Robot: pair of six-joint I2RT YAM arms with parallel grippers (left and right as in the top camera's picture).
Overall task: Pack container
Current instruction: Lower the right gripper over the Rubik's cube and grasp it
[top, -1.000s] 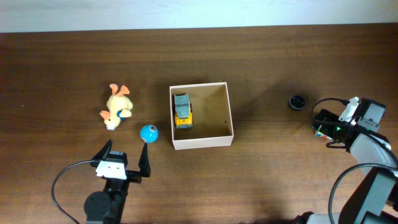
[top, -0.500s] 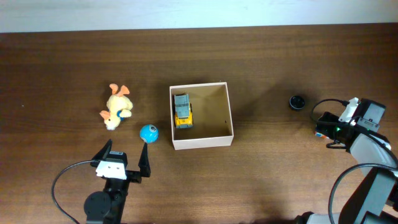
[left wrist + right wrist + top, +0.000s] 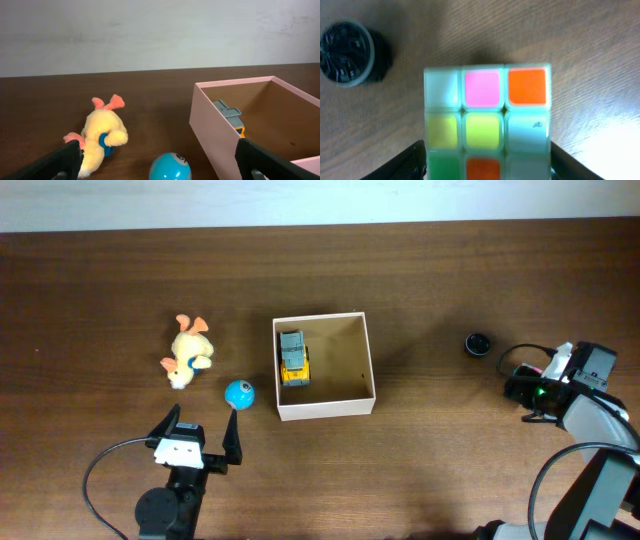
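Observation:
The container (image 3: 323,412) is a square white-walled box with a tan inside, at mid table; it also shows in the left wrist view (image 3: 215,130). A grey and yellow toy truck (image 3: 293,358) lies inside along its left wall. My left gripper (image 3: 204,415) is open and empty, with a blue ball (image 3: 170,167) just ahead between its fingers. A yellow plush toy (image 3: 188,352) lies left of the ball. My right gripper (image 3: 520,387) at the far right is closing on a puzzle cube (image 3: 487,110), with a finger at each side.
A small black round cap (image 3: 478,343) lies on the table left of the right gripper, also seen in the right wrist view (image 3: 347,52). The table's far edge meets a pale wall at the top.
The right gripper has shifted slightly down over the puzzle cube, which barely shows in the overhead view. The left arm and the toys have not moved.

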